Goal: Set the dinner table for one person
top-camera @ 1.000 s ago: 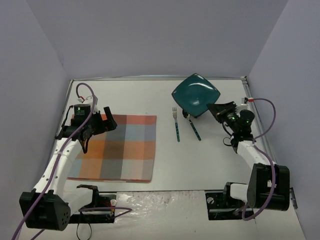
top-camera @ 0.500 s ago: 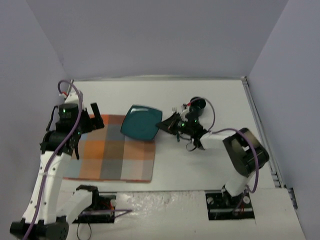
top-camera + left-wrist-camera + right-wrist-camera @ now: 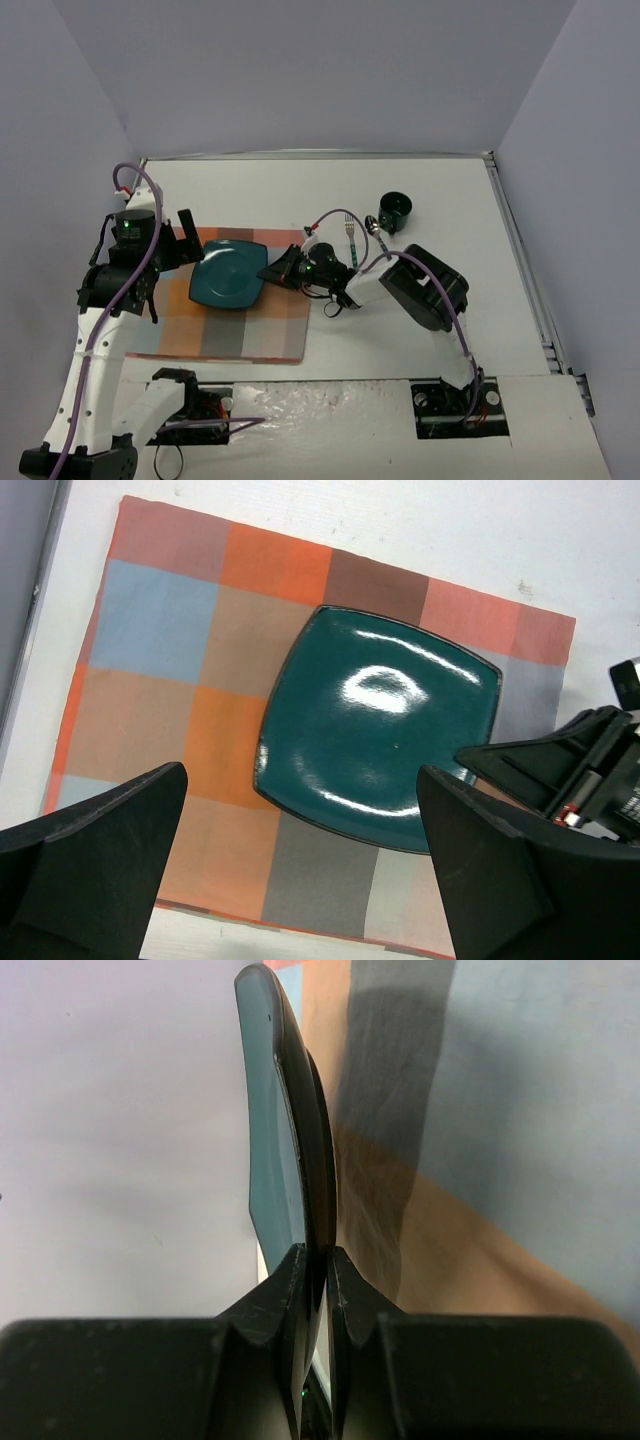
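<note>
Tightly, right claw point(image 3: 317, 1253) on plate point(image 3: 375, 742) rim

walls: back wall point(image 3: 310, 70), left wall point(image 3: 50, 200) and right wall point(image 3: 590, 150) are seen as plain pale lavender-grey panels, met at two corners | furniture: matte-white dinner table point(image 3: 450, 190) is enclosed by them on three sides, edged with thin metal trim point(image 3: 518, 250), a scuffed glossy strip point(image 3: 330, 398) laid along its near edge | light: soft, even, only faint shadows cast
</note>
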